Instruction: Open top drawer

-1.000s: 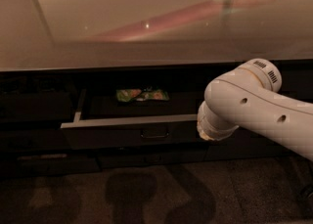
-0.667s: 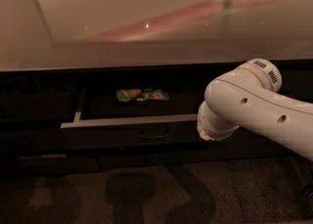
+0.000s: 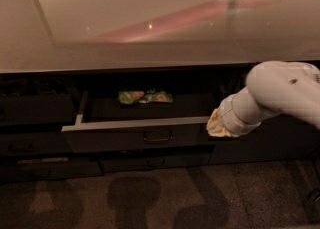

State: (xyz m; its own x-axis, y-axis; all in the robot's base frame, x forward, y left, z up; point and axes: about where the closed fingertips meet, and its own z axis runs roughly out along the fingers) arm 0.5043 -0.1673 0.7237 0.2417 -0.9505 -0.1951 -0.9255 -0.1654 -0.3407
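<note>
The top drawer (image 3: 115, 140) stands pulled out under the counter, and its pale rim (image 3: 135, 124) shows along the top of the dark front. A small dark loop handle (image 3: 157, 136) sits at the centre of the front. A green snack bag (image 3: 145, 96) lies at the back of the tray. My white arm (image 3: 282, 90) comes in from the right. My gripper (image 3: 219, 123) is at its end, at the drawer's right end, right of the handle and apart from it.
A glossy pale countertop (image 3: 150, 23) overhangs the drawers. Lower, narrower drawers (image 3: 155, 162) sit below the open one. More dark drawer fronts (image 3: 35, 110) are at the left. The floor (image 3: 160, 198) is dark carpet with shadows.
My arm has swung a little to the right. The drawer stands pulled out as before.
</note>
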